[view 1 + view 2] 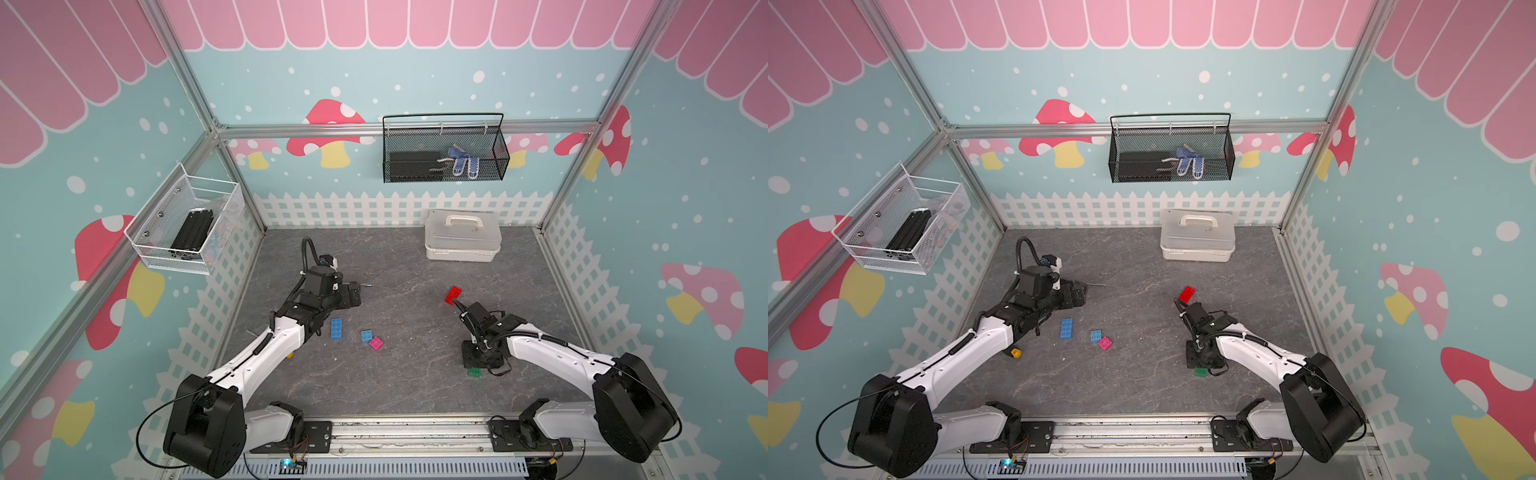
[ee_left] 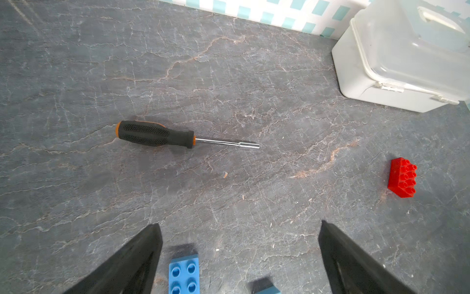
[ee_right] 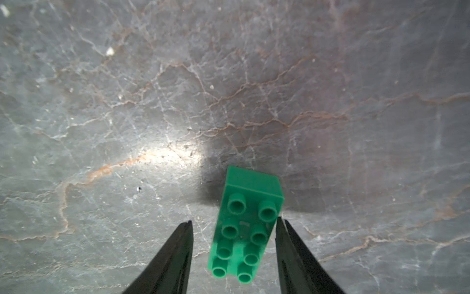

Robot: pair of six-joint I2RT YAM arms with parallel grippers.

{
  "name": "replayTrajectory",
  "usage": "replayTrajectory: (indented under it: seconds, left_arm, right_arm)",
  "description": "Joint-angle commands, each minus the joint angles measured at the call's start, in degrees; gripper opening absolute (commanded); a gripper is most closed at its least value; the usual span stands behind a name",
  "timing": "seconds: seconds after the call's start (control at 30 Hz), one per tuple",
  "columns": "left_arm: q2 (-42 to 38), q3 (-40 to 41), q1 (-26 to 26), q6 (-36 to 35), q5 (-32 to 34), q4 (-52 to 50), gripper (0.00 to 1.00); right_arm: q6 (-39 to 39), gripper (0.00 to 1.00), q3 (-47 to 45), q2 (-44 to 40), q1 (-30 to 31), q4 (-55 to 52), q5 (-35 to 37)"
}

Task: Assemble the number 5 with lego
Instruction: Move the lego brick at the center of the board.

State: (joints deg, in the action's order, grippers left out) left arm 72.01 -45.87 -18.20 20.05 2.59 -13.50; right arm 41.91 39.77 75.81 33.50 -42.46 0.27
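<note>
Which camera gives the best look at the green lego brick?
The right wrist view: the green brick lies close up, studs showing, between the open jaws of the right gripper. Both top views show only a green edge of it beside that gripper. The left wrist view misses it.

In both top views the lidded box (image 1: pixel 462 241) stands at the upper right of the table (image 1: pixel 415 395). Below it, right of centre, lies the first long brick (image 1: pixel 453 295). Left of centre lies the second long brick (image 1: pixel 336 329), and just right of it the upper square brick (image 1: pixel 366 336), with the lower square brick (image 1: pixel 376 343) at its lower right corner. The third long brick (image 1: pixel 475 372) lies at lower right, between the fingers of the right gripper (image 3: pixel 234 219). The screwdriver (image 2: pixel 187 137) lies above the second long brick
</note>
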Motion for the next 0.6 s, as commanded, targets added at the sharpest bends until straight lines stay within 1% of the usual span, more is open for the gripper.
replayTrajectory:
  seconds: [0.0, 0.13, 0.23, 0.37, 0.43, 0.57]
  left_arm:
    - [0.65, 0.48, -0.31, 1.74, -0.69, -1.01, 0.99]
    - [1.18, 0.26, -0.27, 1.58, -0.22, -1.78, 0.99]
    - [1.59, 0.16, -0.30, 1.57, -0.22, -2.33, 0.99]
    - [2.01, 0.34, -0.26, 2.86, 1.43, -2.94, 0.99]
    - [2.58, 0.43, -0.28, 2.94, 1.45, -3.20, 0.99]
    - [3.84, 0.49, -0.09, 3.65, 1.99, -4.07, 0.99]
  right_arm:
    - [-0.39, 0.48, -0.40, 1.41, 0.51, -0.67, 1.47]
    - [-3.01, 0.36, 1.38, 4.00, 0.97, -0.71, 1.58]
    - [-7.01, 0.26, 4.56, 6.20, 1.93, -0.97, 1.36]
    - [-17.03, 0.21, 11.07, 11.59, 3.73, -0.87, 1.63]
    - [-22.58, 0.20, 15.88, 15.63, 4.66, -2.21, 2.90]
    - [-33.37, 0.20, 25.02, 24.17, 6.27, -2.59, 1.76]
